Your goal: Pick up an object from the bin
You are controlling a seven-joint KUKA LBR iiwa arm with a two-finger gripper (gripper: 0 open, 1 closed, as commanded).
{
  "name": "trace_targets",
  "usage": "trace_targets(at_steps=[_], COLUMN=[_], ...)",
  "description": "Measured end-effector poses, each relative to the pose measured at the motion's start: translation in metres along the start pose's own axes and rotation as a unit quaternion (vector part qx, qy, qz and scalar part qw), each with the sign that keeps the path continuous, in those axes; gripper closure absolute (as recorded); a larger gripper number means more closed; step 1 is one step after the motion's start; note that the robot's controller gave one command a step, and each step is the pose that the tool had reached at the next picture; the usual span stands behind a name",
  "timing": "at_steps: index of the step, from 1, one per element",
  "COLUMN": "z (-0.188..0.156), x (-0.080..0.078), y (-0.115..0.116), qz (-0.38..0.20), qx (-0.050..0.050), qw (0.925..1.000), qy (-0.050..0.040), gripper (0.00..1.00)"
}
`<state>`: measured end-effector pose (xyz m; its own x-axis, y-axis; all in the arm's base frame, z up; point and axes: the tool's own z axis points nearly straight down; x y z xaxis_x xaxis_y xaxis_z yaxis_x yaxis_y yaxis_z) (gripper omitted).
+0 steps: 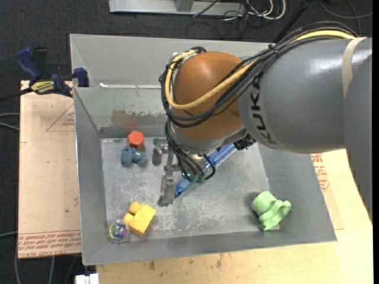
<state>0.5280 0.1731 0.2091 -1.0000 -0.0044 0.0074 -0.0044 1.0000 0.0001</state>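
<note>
Centrally, on the bin (213, 215) floor: one small blue piece (183, 186), hard-looking plastic, lying just beside the lowered jaws, at their 3 o'clock. Jaws: how far open cannot be told, as the orange wrist cover (207, 93) overhangs them; nothing is seen held. A ribbed blue-and-white strip (224, 154) runs off from the blue piece toward 1 o'clock; whether the two are one thing cannot be told. Handling, judged: light, stiff, probably smooth and apt to slip; best taken across its narrow width at the free lower end, clear of the ribbed part. Other items: blue lump with orange cap (131, 156), at 10 o'clock by the far wall; yellow block (140, 218) with a clear marble (116, 231) just beside it, at 7 o'clock; green moulded toy (270, 210), well apart at 4 o'clock. Obstruction: only the ribbed strip crowds the approach.
</note>
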Motion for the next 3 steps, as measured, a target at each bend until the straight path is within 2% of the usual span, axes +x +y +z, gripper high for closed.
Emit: trace_targets(at_steps=[1,2,3], z=[0.124,0.107,0.138], x=[0.049,0.029,0.037], y=[-0.007,0.072,0.032], qz=[-0.021,-0.026,-0.116], qx=[-0.001,-0.003,-0.001], qw=[0.9998,0.9996,0.9932], qy=[-0.0037,-0.0061,-0.0098], gripper=[0.00,0.00,0.00])
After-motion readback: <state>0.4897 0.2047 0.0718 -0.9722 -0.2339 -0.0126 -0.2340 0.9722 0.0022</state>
